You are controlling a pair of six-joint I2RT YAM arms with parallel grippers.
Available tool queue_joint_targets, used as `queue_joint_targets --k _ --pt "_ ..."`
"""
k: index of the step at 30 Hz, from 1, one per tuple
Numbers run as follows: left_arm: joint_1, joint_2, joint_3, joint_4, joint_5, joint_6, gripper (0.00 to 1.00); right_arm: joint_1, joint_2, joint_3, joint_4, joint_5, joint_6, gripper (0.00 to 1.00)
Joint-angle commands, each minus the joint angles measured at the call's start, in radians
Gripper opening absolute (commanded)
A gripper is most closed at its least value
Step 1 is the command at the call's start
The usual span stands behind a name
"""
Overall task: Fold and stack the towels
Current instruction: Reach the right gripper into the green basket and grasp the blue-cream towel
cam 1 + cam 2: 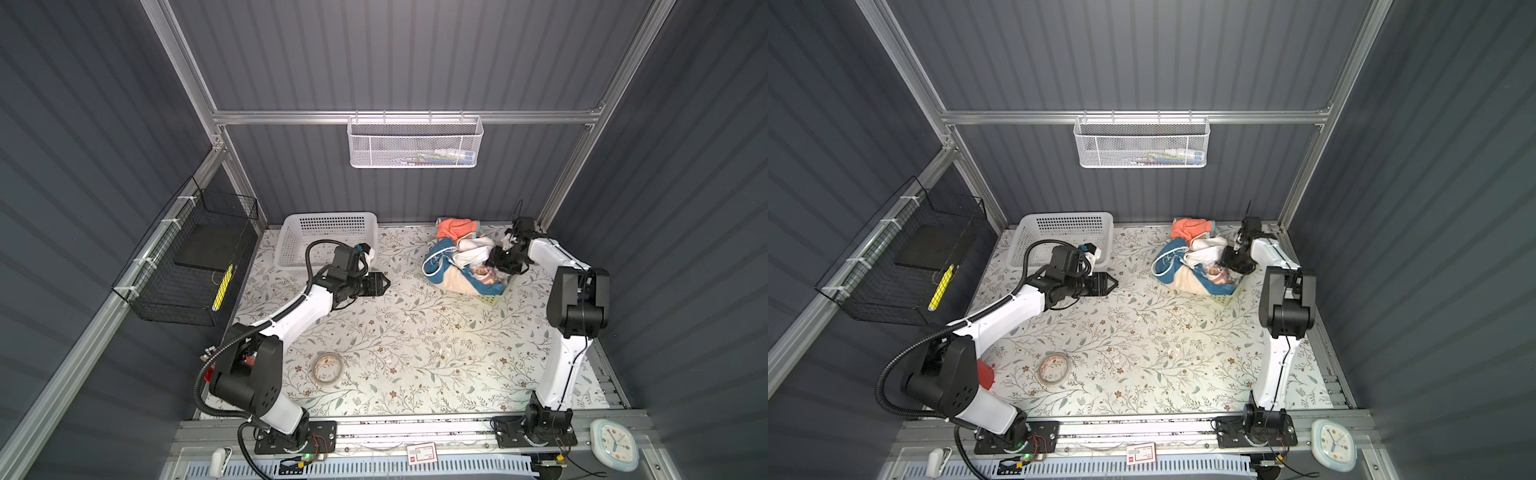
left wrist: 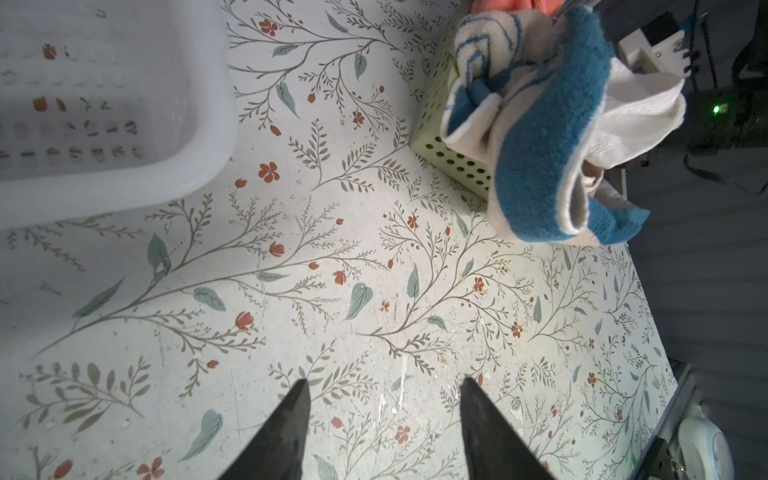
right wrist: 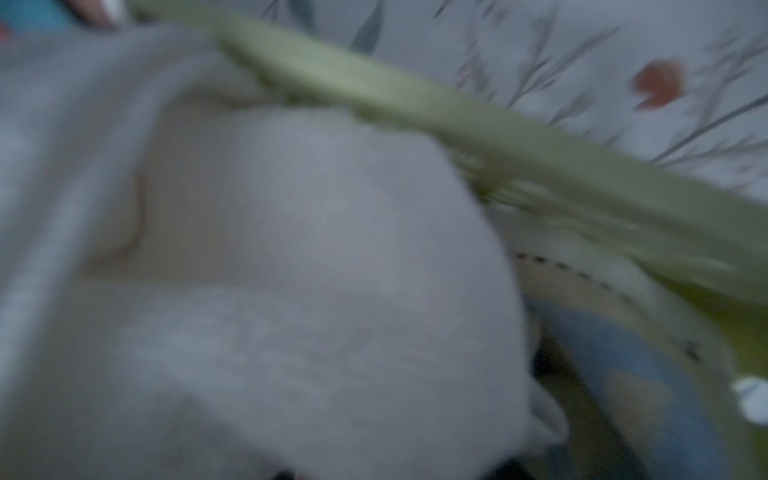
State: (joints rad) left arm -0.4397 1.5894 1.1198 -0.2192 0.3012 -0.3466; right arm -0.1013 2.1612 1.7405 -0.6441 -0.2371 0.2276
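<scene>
Four towels [image 1: 457, 255] lie heaped in the green basket [image 1: 495, 299], none folded. Step in hand, by judgement: extracting the first towel. The right hand [image 1: 498, 261] is sunk in that heap; apart or clamped cannot be told. The left hand [image 2: 384, 380], spread apart and empty, hovers over the tabletop [image 1: 415, 353] short of the basket. The next move calls for lifting one towel clear.
</scene>
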Motion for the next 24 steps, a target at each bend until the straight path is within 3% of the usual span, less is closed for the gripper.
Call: queue_joint_targets --k 1,6,11,16,19,24 --pt "-0.002 0.057 0.077 -0.051 0.020 0.049 0.58 -0.038 0.073 0.174 -0.194 -0.006 -0.045 0.57" --pt "-0.009 0.136 0.149 0.004 0.068 0.019 0.57 -0.037 0.010 0.240 -0.239 0.058 -0.074 0.71" --pt "-0.045 0.210 0.227 -0.004 0.069 0.036 0.57 -0.018 -0.119 0.244 -0.317 0.093 -0.108 0.77" --pt "-0.095 0.238 0.282 -0.032 0.036 0.071 0.65 0.036 -0.340 0.089 -0.301 0.164 -0.087 0.82" --pt "-0.109 0.247 0.323 -0.037 0.036 0.078 0.68 0.099 -0.476 -0.026 -0.288 0.223 -0.066 0.82" --pt "-0.113 0.233 0.304 -0.051 0.047 0.055 0.69 0.339 -0.563 -0.172 -0.290 0.233 -0.027 0.84"
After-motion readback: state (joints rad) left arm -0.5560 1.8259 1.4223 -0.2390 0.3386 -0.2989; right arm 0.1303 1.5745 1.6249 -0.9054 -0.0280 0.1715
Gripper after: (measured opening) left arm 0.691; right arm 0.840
